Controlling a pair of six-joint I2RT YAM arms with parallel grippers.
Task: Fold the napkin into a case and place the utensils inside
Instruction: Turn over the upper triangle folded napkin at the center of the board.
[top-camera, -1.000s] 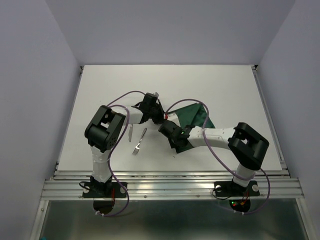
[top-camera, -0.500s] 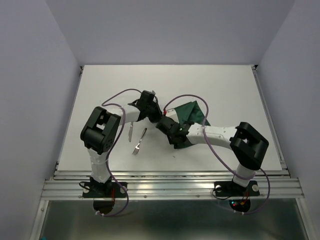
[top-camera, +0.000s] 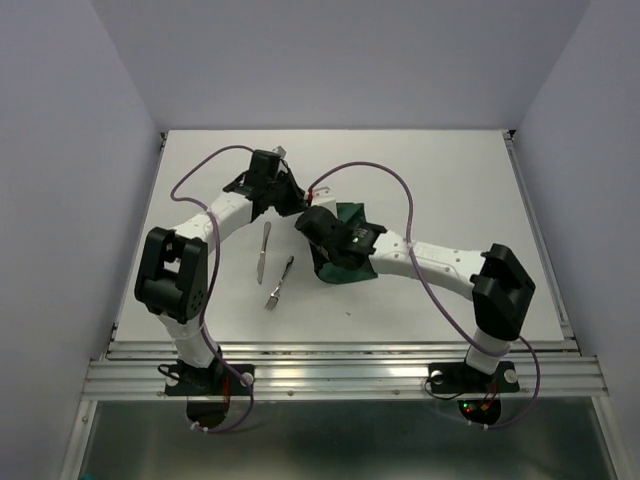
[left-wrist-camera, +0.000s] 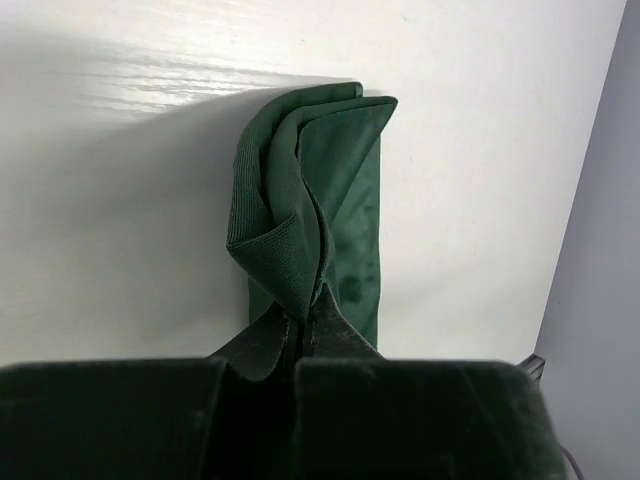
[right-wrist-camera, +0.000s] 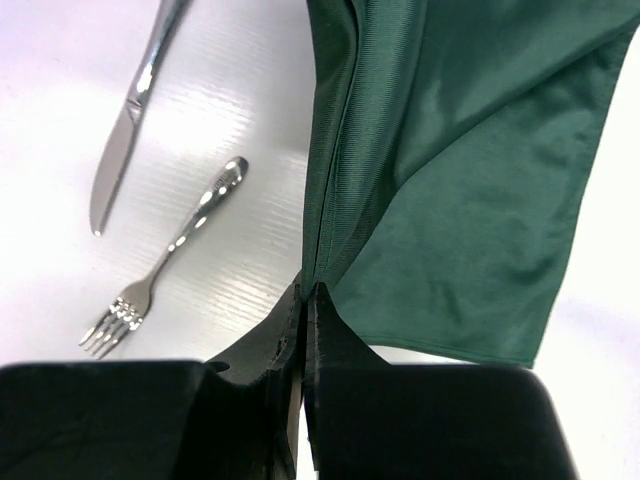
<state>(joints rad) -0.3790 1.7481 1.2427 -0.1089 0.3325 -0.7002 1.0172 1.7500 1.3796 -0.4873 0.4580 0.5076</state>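
The dark green napkin is bunched into a narrow fold at the table's middle, partly hidden under my right arm. My left gripper is shut on the napkin's far end; in the left wrist view the cloth curls out from the closed gripper. My right gripper is shut on a folded edge of the napkin, with the pinch low in the right wrist view. The knife and fork lie just left of the napkin. They also show in the right wrist view, knife and fork.
The white table is walled by lilac panels on three sides. A metal rail runs along the near edge. Purple cables loop above both arms.
Both grippers have moved left and toward the back, dragging the napkin with them. The cloth has drawn in from a spread shape on the right to a narrow bunch beside the cutlery.
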